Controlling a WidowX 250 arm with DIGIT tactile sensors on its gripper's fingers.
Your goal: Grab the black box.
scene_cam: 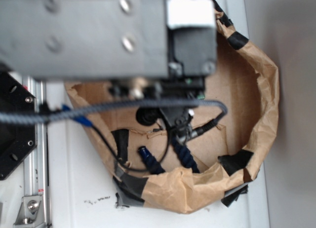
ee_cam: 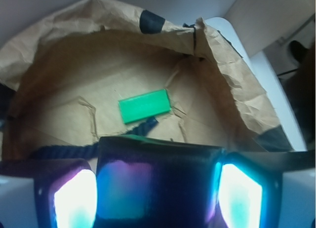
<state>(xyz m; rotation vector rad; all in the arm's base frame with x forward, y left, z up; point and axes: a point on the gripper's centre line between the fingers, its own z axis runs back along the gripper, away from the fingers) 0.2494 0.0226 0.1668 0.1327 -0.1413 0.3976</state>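
1. Wrist view: black box is seen right between the claw pads, apparently clamped.
2. Glossy, stiff, probably light and slippery, so flat opposite sides are best squeezed.
3. Green block is left beyond.

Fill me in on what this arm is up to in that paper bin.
The gripper is down inside the brown paper bin, its glowing fingers on either side of the glossy black box, which fills the gap between them. Whether they are squeezing it cannot be told. A green block lies flat on the bin floor, just beyond the box.
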